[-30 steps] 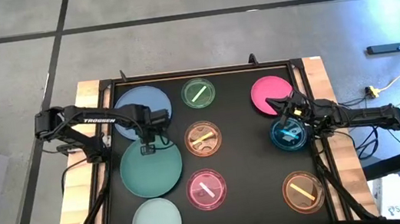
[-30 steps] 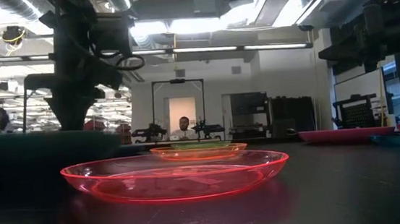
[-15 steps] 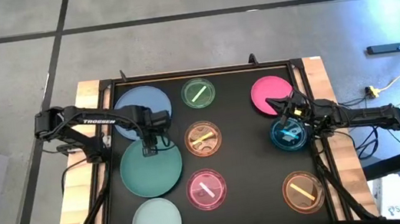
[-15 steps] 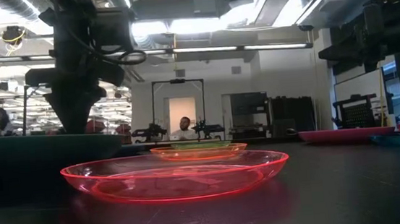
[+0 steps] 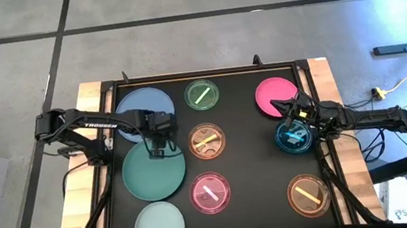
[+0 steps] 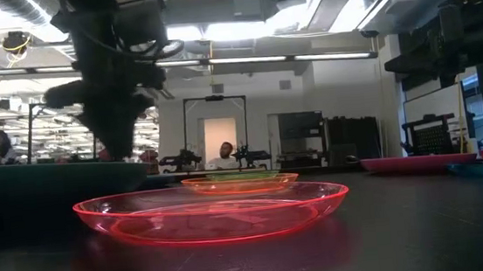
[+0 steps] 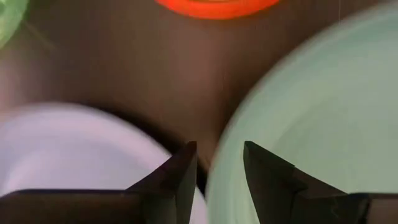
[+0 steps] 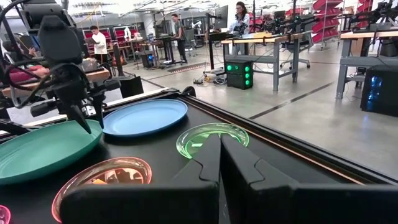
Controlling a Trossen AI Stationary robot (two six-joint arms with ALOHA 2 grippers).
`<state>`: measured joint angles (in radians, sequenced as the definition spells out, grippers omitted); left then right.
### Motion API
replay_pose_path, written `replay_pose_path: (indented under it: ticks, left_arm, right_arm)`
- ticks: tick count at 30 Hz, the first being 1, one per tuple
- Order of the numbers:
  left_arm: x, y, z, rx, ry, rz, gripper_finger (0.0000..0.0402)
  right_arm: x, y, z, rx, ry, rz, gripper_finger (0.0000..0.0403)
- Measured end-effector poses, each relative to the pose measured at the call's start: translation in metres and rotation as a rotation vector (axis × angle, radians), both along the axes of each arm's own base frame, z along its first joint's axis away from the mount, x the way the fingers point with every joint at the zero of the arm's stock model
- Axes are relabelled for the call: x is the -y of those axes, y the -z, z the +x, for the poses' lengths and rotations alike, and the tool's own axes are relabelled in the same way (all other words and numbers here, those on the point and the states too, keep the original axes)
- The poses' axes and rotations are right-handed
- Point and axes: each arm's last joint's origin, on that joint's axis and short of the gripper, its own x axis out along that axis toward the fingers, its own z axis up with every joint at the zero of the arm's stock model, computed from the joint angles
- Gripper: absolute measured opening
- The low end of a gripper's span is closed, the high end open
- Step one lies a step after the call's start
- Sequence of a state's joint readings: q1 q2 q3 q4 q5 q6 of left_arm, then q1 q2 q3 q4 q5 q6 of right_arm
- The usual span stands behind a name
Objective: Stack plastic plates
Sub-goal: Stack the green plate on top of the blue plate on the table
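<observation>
I hold my left gripper (image 5: 156, 147) fingers slightly apart over the gap between the blue plate (image 5: 143, 106) and teal plate (image 5: 154, 172), lining up for a rim grab. My right gripper (image 5: 294, 133) waits, fingers together, above the small blue plate (image 5: 293, 138) on the bench (image 5: 249, 163).

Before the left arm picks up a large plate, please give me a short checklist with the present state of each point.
1. Left gripper over the rim of the large round teal plastic plate: ok.
2. Left gripper open: ok, a gap shows between the fingers.
3. Rim between the fingers: cannot tell.
4. Large round blue plastic plate beside it, uncovered: ok.
5. Right gripper away, over the small blue translucent plate: ok.
</observation>
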<state>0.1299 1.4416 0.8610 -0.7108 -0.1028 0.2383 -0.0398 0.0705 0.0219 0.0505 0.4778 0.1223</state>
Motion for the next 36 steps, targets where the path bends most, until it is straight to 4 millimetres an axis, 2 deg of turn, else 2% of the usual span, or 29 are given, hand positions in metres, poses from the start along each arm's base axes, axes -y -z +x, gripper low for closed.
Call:
replay_pose_path:
  ticks: [7, 14, 26, 30, 36]
  left_arm:
    - [0.001, 0.008, 0.006, 0.103, 0.118, -0.009, 0.0125]
    - [0.004, 0.021, -0.001, 0.101, 0.127, -0.102, 0.0125]
    - [0.0, 0.032, -0.003, 0.159, 0.137, -0.095, 0.0124]
    - [-0.001, 0.035, -0.006, 0.164, 0.116, -0.153, 0.0099]
    - [-0.002, 0.033, -0.004, 0.172, 0.116, -0.172, 0.0022]
  right_arm:
    - [0.0, 0.001, 0.0, -0.013, 0.0, -0.001, 0.0005]
    - [0.0, 0.001, 0.0, -0.009, 0.002, -0.001, 0.0005]
    - [0.0, 0.001, 0.0, -0.011, 0.008, 0.0, 0.0005]
    - [0.0, 0.001, 0.0, -0.015, 0.008, 0.0, 0.0005]
    - [0.0, 0.001, 0.0, -0.014, 0.007, 0.0, 0.0005]
